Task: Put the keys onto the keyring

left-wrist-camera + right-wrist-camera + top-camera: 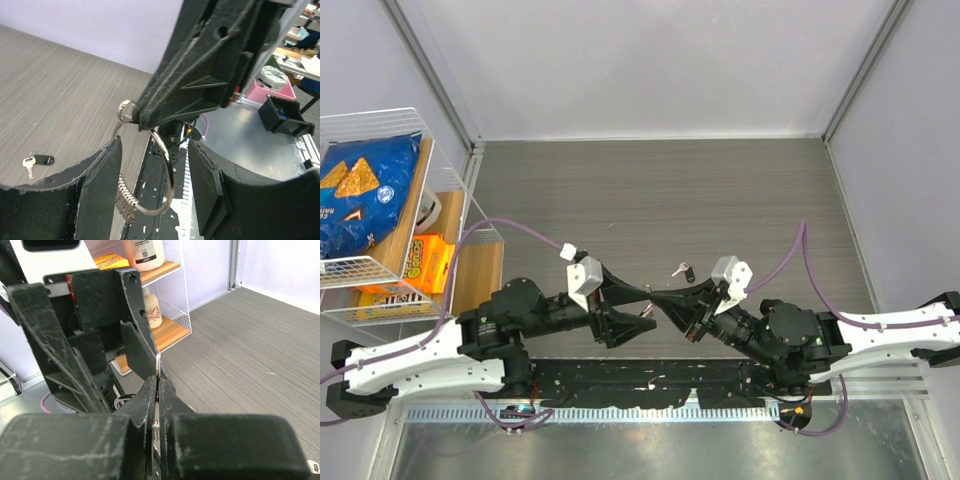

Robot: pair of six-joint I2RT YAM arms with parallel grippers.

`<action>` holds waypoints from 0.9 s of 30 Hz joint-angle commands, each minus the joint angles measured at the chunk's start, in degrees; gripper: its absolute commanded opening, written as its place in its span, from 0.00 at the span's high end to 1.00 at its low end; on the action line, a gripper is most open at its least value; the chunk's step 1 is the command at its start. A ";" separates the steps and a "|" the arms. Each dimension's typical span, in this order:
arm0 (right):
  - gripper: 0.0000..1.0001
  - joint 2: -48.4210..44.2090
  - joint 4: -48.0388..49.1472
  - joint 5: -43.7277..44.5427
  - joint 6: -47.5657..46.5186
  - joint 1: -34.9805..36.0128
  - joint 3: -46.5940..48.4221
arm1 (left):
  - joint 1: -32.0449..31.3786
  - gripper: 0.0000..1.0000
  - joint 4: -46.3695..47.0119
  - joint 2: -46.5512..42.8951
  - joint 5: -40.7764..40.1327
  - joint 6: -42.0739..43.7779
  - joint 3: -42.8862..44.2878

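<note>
As both arms reach inward from their bases at the near edge, forearms low and angled toward each other, the grippers meet tip to tip over the middle of the table (650,190).

Left gripper (154,146): jaws well apart, holding nothing. Its two fingers (105,190) flank the keyring (169,175).

Right gripper (156,385): pressed closed, pinching the ring's upper end at its tip.

Ring hangs off the table. In the left wrist view its long oval runs from upper left, at the pinch, down to lower right. In the right wrist view it sits edge-on, a thin upright line between the closed fingers.

A ribbed stack sits at the ring's lower left, close to the left finger pad. Coils or threaded keys, cannot tell; contact with the pad unclear too. In the overhead view the ring is partly hidden by the grippers.

Farther out, two keys (37,161) lie flat on the table: one black-headed, head pointing right, one silvery, angled down-left, heads touching.

Far left, a wire rack (390,120) with a blue chip bag (360,195), cut off by the frame edge.
</note>
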 commanded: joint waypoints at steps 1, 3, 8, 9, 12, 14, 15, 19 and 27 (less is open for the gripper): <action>0.94 0.06 5.82 2.97 -1.06 1.13 1.55 | -0.14 0.39 1.08 2.25 -5.58 -0.34 3.49; 0.94 0.41 5.74 3.06 -1.23 1.48 1.90 | -0.14 0.40 1.08 2.69 -7.32 -0.17 3.49; 0.94 1.21 6.26 4.28 -0.62 2.01 2.25 | -0.14 0.40 1.43 2.87 -10.06 0.71 2.88; 0.94 1.47 6.53 4.73 -0.45 2.18 2.16 | -0.14 0.41 2.13 2.70 -10.33 0.71 2.61; 0.94 2.00 6.70 5.78 0.17 2.45 2.34 | -0.14 0.41 4.85 1.64 -11.12 1.32 0.86; 0.94 2.35 7.05 6.40 0.78 2.80 2.69 | -0.14 0.41 6.26 1.46 -11.30 1.76 0.15; 0.94 2.52 7.32 6.92 0.87 2.80 2.78 | -0.14 0.41 6.79 1.55 -11.29 1.94 -0.28; 0.94 3.58 7.93 8.68 0.96 3.76 3.83 | -0.14 0.46 8.02 2.08 -10.94 2.64 -0.90; 0.94 5.07 9.43 10.18 1.23 4.64 5.06 | -0.14 0.65 9.25 3.40 -10.77 3.52 -1.52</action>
